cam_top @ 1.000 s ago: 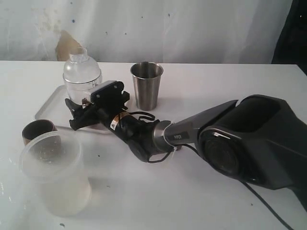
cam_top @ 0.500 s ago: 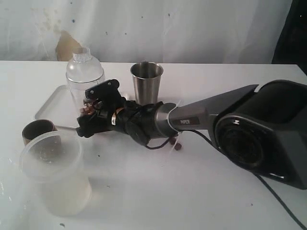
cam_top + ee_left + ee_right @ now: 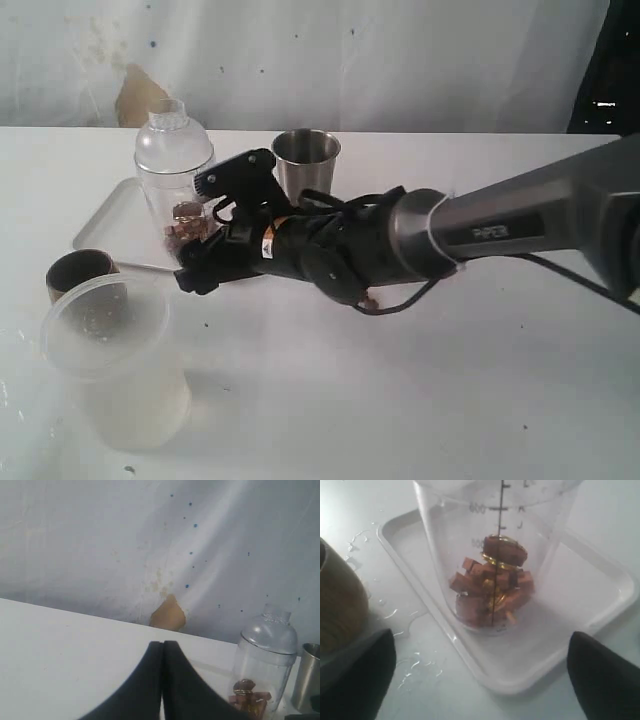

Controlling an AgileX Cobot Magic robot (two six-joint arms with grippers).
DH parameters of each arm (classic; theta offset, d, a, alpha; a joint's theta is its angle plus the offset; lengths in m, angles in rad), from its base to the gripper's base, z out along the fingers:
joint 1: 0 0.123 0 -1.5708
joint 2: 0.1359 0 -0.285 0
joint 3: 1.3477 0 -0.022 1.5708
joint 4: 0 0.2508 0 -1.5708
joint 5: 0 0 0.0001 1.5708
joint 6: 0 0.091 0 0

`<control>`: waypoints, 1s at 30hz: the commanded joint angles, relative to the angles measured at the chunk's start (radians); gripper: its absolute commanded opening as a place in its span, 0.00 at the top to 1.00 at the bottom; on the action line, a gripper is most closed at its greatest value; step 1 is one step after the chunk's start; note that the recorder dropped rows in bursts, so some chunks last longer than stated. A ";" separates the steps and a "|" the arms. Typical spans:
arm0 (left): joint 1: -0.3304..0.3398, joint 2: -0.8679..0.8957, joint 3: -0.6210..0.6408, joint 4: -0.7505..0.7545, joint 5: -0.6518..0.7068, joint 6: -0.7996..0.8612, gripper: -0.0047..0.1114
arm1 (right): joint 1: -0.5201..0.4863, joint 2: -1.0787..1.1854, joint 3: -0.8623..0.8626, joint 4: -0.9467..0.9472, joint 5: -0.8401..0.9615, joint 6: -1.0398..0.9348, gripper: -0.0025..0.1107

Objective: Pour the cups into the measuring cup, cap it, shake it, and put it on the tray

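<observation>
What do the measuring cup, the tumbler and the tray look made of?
Measuring cup: apparently clear glossy plastic; brown pieces show through its wall beside a printed scale. Tumbler: likely steel, grey with a reflective sheen. Tray: smooth white, plastic or coated metal; cannot tell which.

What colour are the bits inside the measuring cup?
The bits are reddish-brown, some gold; clearest in the right wrist view.

tray (image 3: pixel 103 228) 3 o'clock end behind right gripper (image 3: pixel 193 232), steel tumbler (image 3: pixel 305 160) foot lost behind that arm, brown cup (image 3: pixel 72 270) bottom half tucked behind cloudy tub (image 3: pixel 110 350)
</observation>
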 commanded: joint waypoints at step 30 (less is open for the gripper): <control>-0.002 -0.006 0.005 0.002 -0.010 0.002 0.96 | -0.486 -0.888 0.498 -0.056 0.667 -0.029 0.98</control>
